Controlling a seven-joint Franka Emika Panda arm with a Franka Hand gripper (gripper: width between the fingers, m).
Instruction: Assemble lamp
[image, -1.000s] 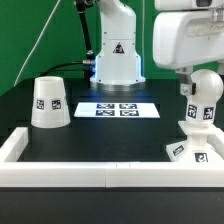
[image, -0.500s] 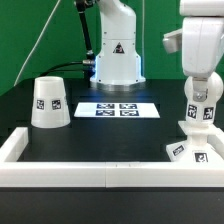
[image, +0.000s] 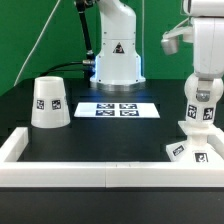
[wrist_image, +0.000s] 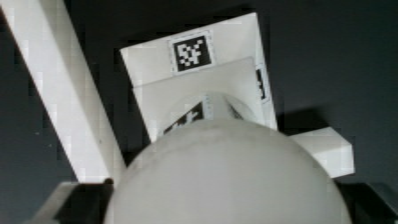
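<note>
The white bulb (image: 198, 112) stands upright on the blocky stepped base (image: 190, 150) at the exterior view's right, near the front rail. My gripper (image: 203, 86) comes down from above, part open around the bulb's round head. In the wrist view the bulb's head (wrist_image: 222, 165) fills the space between my dark fingers (wrist_image: 71, 205), with the tagged base (wrist_image: 196, 65) below it. My gripper (wrist_image: 222, 208) sits over the head. The tapered shade (image: 50, 103) stands upright, apart, at the exterior view's left.
The marker board (image: 118, 110) lies flat in the middle, in front of the white robot pedestal (image: 117, 55). A raised white rail (image: 60, 172) runs along the front and sides of the black table; it shows in the wrist view (wrist_image: 63, 90) beside the base.
My hand has turned about its vertical axis over the bulb, from broad-side to narrow-side in the exterior view. The bulb and base stay in place.
</note>
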